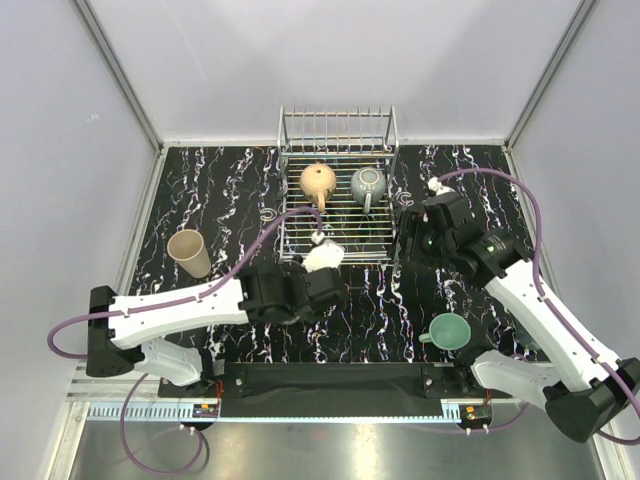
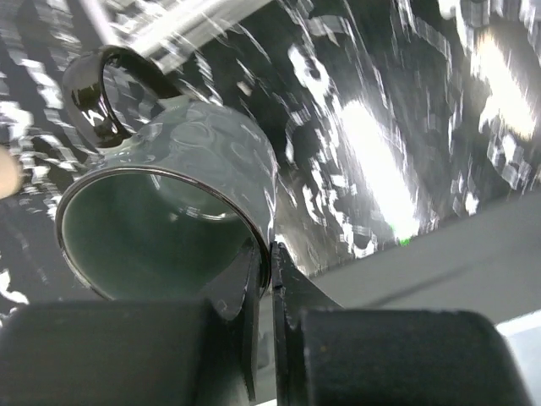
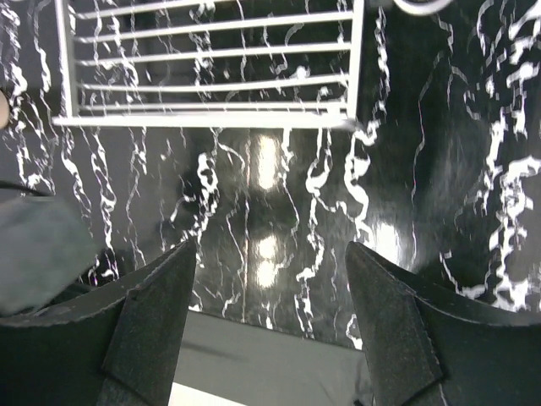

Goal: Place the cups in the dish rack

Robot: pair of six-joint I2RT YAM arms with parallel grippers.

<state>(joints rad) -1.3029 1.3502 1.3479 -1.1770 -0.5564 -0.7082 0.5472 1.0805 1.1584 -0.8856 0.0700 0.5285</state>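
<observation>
The silver wire dish rack (image 1: 290, 215) stands at the back centre. A tan mug (image 1: 318, 181) and a grey-green mug (image 1: 368, 183) lie on its grid. My left gripper (image 1: 322, 268) is shut on the rim of a pale grey mug (image 1: 323, 254) at the rack's front edge. In the left wrist view this mug (image 2: 194, 161) has a dark handle and is pinched by one finger inside and one outside, at my left gripper (image 2: 270, 271). My right gripper (image 1: 412, 238) is open and empty beside the rack's right front corner; it also shows in the right wrist view (image 3: 270, 262), with the rack (image 3: 211, 85) above it.
A beige cup (image 1: 190, 253) stands at the left of the black marbled table. A teal cup (image 1: 450, 331) sits near the right arm's base. White walls close in the table on three sides. A grey blurred shape (image 3: 34, 254) fills the left of the right wrist view.
</observation>
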